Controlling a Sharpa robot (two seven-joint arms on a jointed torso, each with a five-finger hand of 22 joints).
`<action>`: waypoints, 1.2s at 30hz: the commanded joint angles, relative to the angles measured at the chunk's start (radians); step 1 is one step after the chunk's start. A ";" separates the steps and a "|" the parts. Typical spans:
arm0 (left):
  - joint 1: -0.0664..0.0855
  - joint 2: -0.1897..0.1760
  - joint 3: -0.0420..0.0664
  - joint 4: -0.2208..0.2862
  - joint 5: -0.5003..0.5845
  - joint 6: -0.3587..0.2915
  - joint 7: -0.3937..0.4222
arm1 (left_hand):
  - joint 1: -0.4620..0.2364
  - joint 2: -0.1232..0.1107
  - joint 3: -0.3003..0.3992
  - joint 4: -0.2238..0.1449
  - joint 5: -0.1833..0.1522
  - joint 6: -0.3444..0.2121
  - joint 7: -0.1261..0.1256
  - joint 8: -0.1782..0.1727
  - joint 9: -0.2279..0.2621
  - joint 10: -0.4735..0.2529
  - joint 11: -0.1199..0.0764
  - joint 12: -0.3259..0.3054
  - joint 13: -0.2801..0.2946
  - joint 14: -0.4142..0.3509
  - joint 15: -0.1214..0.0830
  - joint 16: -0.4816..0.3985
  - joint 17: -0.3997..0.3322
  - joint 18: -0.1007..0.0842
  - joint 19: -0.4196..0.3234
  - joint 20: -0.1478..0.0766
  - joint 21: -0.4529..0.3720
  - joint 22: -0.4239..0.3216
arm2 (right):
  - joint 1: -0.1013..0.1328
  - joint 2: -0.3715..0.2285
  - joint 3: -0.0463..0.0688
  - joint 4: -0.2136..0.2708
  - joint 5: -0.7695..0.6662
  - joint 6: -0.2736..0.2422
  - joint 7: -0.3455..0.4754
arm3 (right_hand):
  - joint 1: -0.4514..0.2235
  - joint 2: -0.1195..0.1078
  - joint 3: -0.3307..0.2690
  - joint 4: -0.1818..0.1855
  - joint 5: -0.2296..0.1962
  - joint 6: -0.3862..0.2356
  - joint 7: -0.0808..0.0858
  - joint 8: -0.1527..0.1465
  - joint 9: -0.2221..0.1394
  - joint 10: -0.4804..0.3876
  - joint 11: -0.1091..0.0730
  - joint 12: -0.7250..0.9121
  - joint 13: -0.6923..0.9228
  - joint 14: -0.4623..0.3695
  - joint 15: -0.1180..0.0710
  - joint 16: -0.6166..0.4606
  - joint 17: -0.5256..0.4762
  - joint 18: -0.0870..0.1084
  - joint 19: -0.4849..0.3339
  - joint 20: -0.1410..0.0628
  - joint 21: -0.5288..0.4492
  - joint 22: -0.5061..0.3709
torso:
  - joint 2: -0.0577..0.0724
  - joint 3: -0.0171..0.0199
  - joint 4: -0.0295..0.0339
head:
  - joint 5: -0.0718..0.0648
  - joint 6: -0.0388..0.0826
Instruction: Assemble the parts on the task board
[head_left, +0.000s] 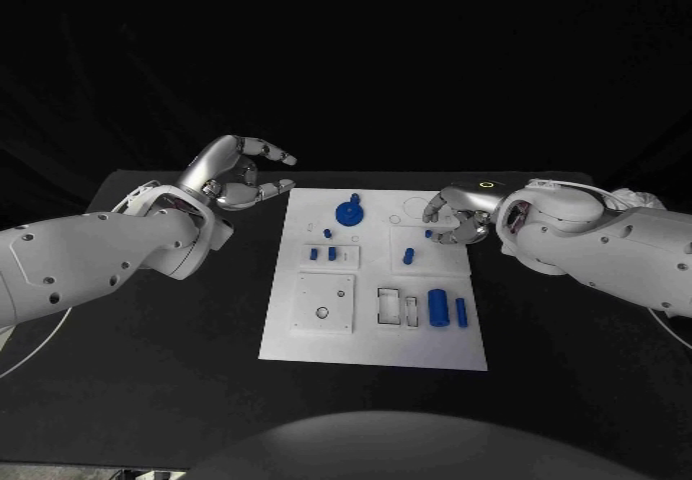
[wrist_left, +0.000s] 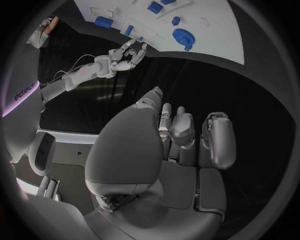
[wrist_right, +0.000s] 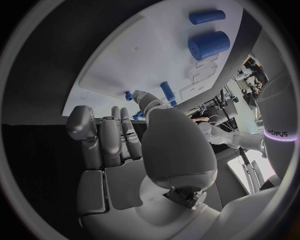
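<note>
The white task board (head_left: 375, 340) lies mid-table. At its far edge stands a blue gear (head_left: 351, 211), also visible from the left wrist (wrist_left: 182, 37). Small blue pegs (head_left: 333, 254) and one more peg (head_left: 408, 255) stand near the middle. A thick blue cylinder (head_left: 437, 305) and a thin one (head_left: 462, 311) lie near the right edge; the right wrist view shows both, thick (wrist_right: 209, 45) and thin (wrist_right: 207, 16). My left hand (head_left: 238, 172) hovers off the board's far left corner, fingers apart and empty (wrist_left: 181, 135). My right hand (head_left: 454, 213) is over the far right corner, fingers loosely bent, holding nothing (wrist_right: 119, 140).
A square white plate (head_left: 323, 300) and a rectangular slot (head_left: 391, 305) sit in the board's near half. Black table (head_left: 173, 350) surrounds the board on all sides. Both white forearms reach in from the sides.
</note>
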 joint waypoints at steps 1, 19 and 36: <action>0.000 -0.003 0.000 0.009 0.113 0.035 0.068 | 0.011 0.000 0.006 0.002 0.005 0.001 0.008 -0.005 -0.002 0.005 -0.002 0.006 -0.002 -0.002 -0.001 0.001 -0.004 0.007 0.027 -0.002 0.002 0.202 | -0.002 0.004 0.000 -0.004 -0.034 0.052 -0.014 | -0.002 0.008 -0.003 -0.002 0.016 0.012 -0.002 0.010 0.008 0.012 0.000 0.012 0.002 -0.007 -0.001 0.005 -0.003 0.005 0.006 -0.002 0.005 0.111 | -0.001 0.0000 0.0019 | -0.004 0.000; 0.000 -0.011 -0.002 0.018 0.390 0.137 0.069 | 0.036 -0.002 -0.030 0.000 0.057 0.010 0.003 -0.027 -0.013 0.004 0.012 0.037 -0.016 -0.011 0.008 -0.002 -0.016 0.008 0.023 0.005 -0.006 0.200 | -0.014 0.023 0.000 -0.021 -0.021 0.051 -0.029 | 0.014 0.017 0.039 -0.038 0.173 -0.001 -0.007 0.043 0.091 -0.001 0.002 0.038 0.014 -0.027 -0.002 0.005 -0.030 0.007 -0.006 -0.004 -0.017 0.120 | -0.003 -0.0016 0.0025 | 0.002 0.000; 0.000 -0.004 -0.003 0.016 0.364 0.134 0.014 | 0.071 0.013 -0.035 -0.001 0.060 0.029 0.022 -0.028 -0.015 0.013 0.013 0.054 -0.023 -0.015 0.010 -0.004 -0.023 0.009 0.021 0.008 -0.009 0.199 | -0.025 0.037 0.000 -0.037 -0.006 0.018 -0.009 | 0.036 0.038 0.082 -0.060 0.164 0.019 0.001 0.064 0.122 0.053 0.000 0.064 0.016 -0.022 -0.003 0.016 -0.031 0.004 0.008 -0.005 0.002 0.127 | -0.003 -0.0024 0.0018 | 0.006 0.000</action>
